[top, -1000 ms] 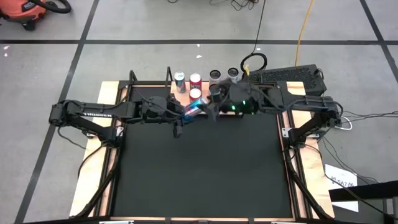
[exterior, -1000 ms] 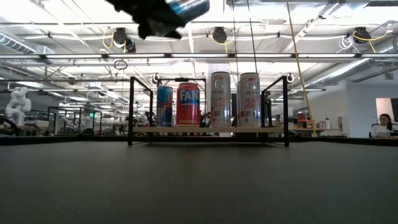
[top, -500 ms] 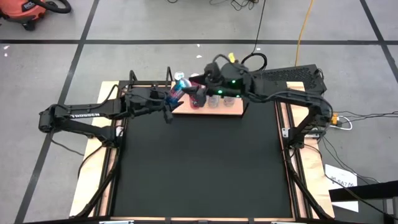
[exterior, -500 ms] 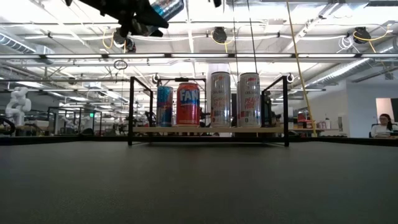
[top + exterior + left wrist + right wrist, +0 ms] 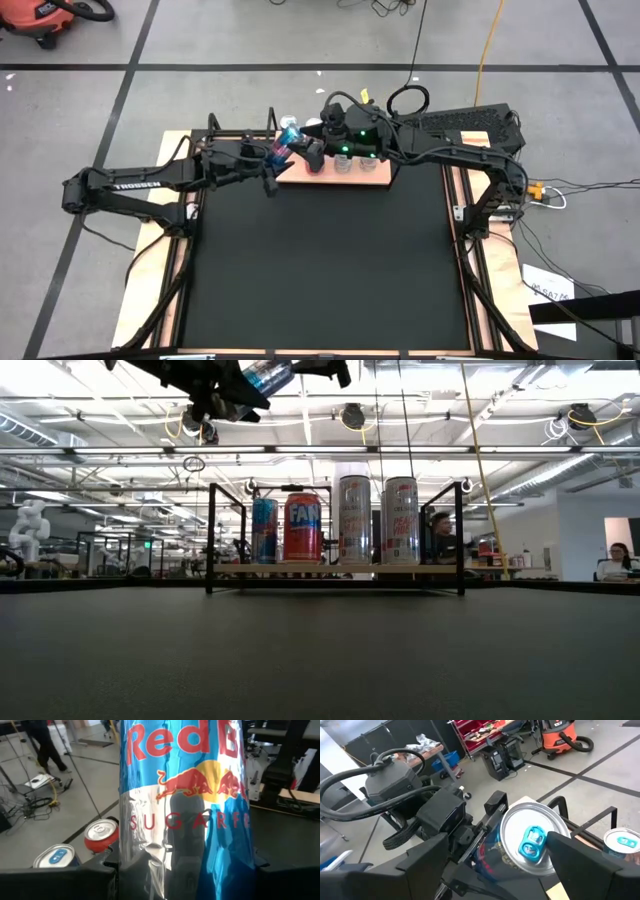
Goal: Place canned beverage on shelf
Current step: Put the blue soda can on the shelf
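Observation:
A blue-and-silver Red Bull can hangs tilted in the air over the shelf's left end, with my left gripper shut on it. The can fills the left wrist view. My right gripper is open. Its fingers stand on either side of the can's top end, where the blue tab shows. The shelf is a small light-wood board with black uprights. Several cans stand upright on it. My left gripper pinches the can's side walls between its two fingers, which lie across the can and come nearly level from the table's left. The can is lifted clear of the shelf and tilted, its top end toward the right arm. My right gripper has one finger overlapping the can's top rim; I cannot tell whether it touches.
On the shelf stand a blue can, two red ones and at least two silver ones. The black tabletop spreads in front of the shelf. Two people show in the room behind.
My left gripper has carried the can toward the table's far edge and a little left, to above the shelf's left end, then kept still. My right gripper has swung toward the far edge and left, closing in on the can's top end, its fingers still wide apart.

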You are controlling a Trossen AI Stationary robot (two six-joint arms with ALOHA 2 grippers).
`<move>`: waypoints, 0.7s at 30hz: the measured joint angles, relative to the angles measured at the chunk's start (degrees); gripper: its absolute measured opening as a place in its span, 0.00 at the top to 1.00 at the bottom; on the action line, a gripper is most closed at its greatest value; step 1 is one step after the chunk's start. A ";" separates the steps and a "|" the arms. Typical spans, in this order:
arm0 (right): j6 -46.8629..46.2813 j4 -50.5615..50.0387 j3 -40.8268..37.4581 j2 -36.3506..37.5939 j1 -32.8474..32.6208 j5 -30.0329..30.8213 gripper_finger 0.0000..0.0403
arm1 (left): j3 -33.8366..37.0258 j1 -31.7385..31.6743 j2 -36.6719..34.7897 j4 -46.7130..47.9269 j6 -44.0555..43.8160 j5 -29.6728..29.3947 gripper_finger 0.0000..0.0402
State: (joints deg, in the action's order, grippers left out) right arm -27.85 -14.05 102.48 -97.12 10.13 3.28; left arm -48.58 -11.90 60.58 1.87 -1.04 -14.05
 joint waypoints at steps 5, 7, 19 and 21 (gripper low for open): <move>-1.22 -0.56 0.00 0.07 0.61 0.00 0.19 | 0.00 0.08 0.00 -0.42 1.40 3.76 0.47; -1.83 -0.56 0.00 -0.02 0.74 0.70 0.19 | 0.00 0.31 0.00 -0.54 1.42 3.85 0.48; 1.10 -0.39 0.01 0.52 0.86 2.42 0.19 | 0.00 0.35 -0.44 -2.95 4.17 3.46 0.48; 1.13 -0.28 0.02 0.52 0.87 2.42 0.19 | 0.00 0.31 -0.44 -3.56 5.74 3.84 0.48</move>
State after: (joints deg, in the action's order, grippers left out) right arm -26.72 -14.33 102.50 -96.60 11.00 5.69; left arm -48.58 -11.60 60.14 -1.70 4.70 -10.21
